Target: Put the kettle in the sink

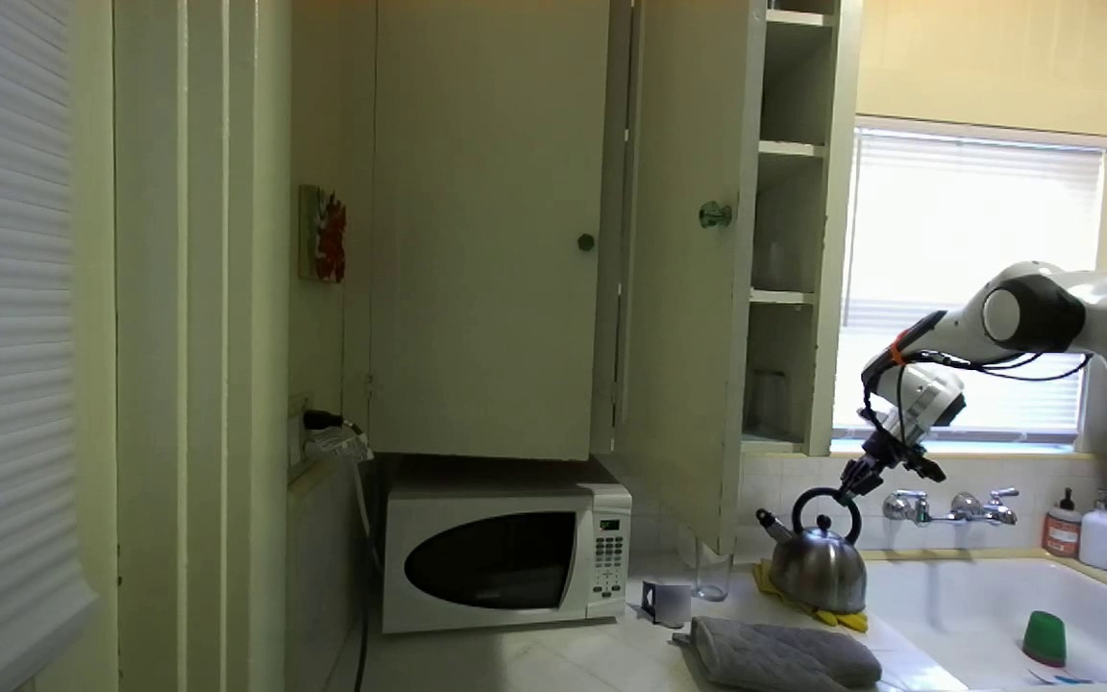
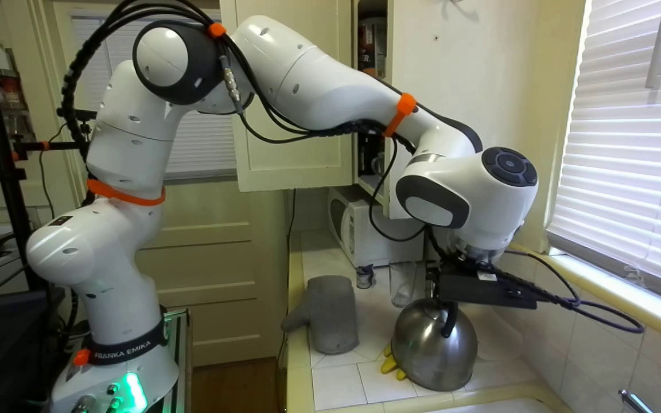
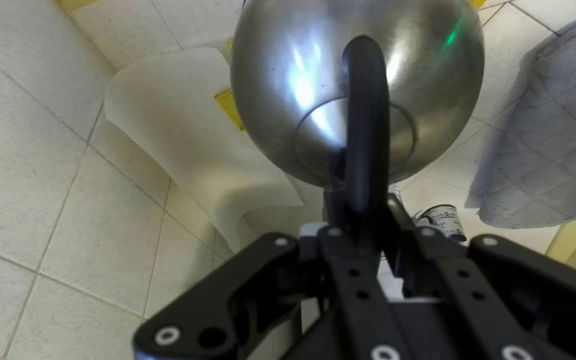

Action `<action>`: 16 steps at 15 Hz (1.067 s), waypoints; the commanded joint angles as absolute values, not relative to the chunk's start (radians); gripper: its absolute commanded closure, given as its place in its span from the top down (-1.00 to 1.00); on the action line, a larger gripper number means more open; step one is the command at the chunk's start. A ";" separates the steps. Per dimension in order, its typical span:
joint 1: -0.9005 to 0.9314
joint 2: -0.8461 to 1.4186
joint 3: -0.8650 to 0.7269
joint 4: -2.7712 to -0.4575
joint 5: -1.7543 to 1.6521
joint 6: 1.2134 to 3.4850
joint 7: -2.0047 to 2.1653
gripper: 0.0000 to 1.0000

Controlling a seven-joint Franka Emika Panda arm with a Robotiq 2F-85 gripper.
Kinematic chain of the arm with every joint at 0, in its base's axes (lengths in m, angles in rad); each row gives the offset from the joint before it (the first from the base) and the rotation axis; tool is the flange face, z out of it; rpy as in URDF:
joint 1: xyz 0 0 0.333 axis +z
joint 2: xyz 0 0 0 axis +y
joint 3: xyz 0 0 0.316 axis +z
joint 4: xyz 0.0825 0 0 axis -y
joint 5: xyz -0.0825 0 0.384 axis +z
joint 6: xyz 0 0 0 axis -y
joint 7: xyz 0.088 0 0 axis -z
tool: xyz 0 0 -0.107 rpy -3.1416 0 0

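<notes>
The silvery kettle (image 1: 818, 574) stands on the countertop beside the sink, partly on yellow gloves (image 1: 842, 618). It also shows in an exterior view (image 2: 434, 351) and in the wrist view (image 3: 283, 85). Its dark loop handle (image 3: 365, 115) runs between my fingers. My gripper (image 1: 846, 492) is at the top of the handle; in the wrist view the fingers (image 3: 366, 212) press close on both sides of it. The fingertips are mostly hidden in an exterior view. The white sink (image 1: 947, 596) lies just beside the kettle, with chrome taps (image 1: 967, 507) on the wall behind.
A grey oven mitt (image 1: 784, 654), a small can (image 2: 365, 277), a clear glass (image 2: 403, 284) and a white microwave (image 1: 505, 620) share the counter. An open cabinet door (image 1: 688, 288) hangs above. A green sponge (image 1: 1044, 636) is in the sink; soap bottles (image 1: 1063, 531) stand behind.
</notes>
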State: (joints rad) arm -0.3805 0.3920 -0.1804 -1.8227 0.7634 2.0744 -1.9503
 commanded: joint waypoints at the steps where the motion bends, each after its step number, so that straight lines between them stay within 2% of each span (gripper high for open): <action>1: -0.401 0.375 -0.170 -1.794 0.772 2.010 -1.917 -0.89; 16: -0.398 0.294 -0.197 -1.794 0.767 2.065 -1.729 -0.89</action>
